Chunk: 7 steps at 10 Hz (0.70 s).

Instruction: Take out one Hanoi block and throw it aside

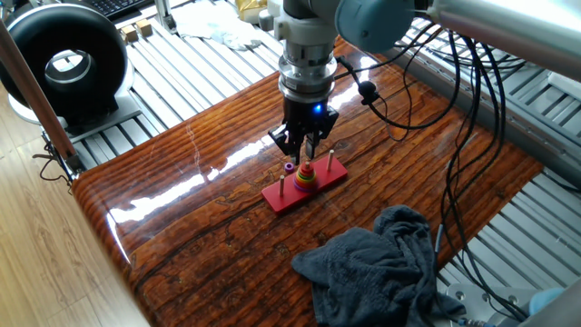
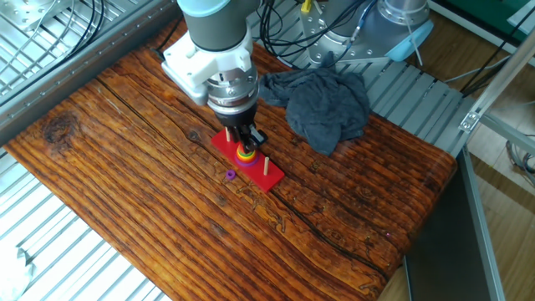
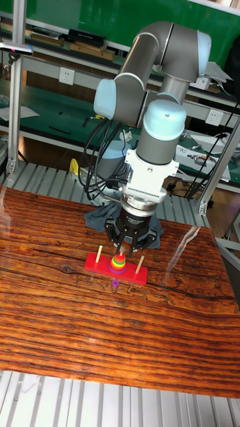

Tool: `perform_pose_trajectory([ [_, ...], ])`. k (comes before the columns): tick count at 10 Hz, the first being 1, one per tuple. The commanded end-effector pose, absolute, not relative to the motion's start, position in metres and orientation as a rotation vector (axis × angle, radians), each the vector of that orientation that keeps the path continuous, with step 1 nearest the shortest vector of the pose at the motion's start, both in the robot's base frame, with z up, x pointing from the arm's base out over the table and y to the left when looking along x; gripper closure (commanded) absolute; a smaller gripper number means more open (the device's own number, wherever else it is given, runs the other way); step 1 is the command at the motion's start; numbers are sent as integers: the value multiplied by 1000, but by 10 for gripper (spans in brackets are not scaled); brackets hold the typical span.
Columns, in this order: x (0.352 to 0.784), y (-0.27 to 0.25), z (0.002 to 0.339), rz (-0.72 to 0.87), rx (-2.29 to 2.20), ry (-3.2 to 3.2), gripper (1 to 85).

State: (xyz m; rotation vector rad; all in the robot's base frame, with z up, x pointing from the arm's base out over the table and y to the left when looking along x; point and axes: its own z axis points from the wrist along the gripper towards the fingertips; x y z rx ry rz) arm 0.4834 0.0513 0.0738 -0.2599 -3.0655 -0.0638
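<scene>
A red base (image 1: pixel 304 186) with three pegs lies mid-table. Its middle peg carries a stack of coloured rings (image 3: pixel 118 265). The Hanoi block (image 3: pixel 119 256), a tiny red-pink ring, tops that stack. My gripper (image 3: pixel 130 249) hangs straight above the stack, open, its fingers straddling the tip of the middle peg just over the Hanoi block. In the other fixed view the gripper (image 2: pixel 245 144) covers the top of the stack (image 2: pixel 246 155). A small purple ring (image 2: pixel 230 175) lies loose on the table beside the base.
A crumpled grey cloth (image 1: pixel 386 263) lies on the wooden table (image 1: pixel 182 218) near one end. Cables (image 1: pixel 454 136) hang from the arm. Metal slats surround the table, with a black round device (image 1: pixel 64 64) beyond one corner.
</scene>
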Motion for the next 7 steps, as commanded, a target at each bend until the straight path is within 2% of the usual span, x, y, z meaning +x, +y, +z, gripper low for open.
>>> perform_pose_trajectory([
  [1, 486, 53, 72, -86, -259, -3072, 517],
  [7, 476, 54, 64, -65, -241, -3054, 513],
])
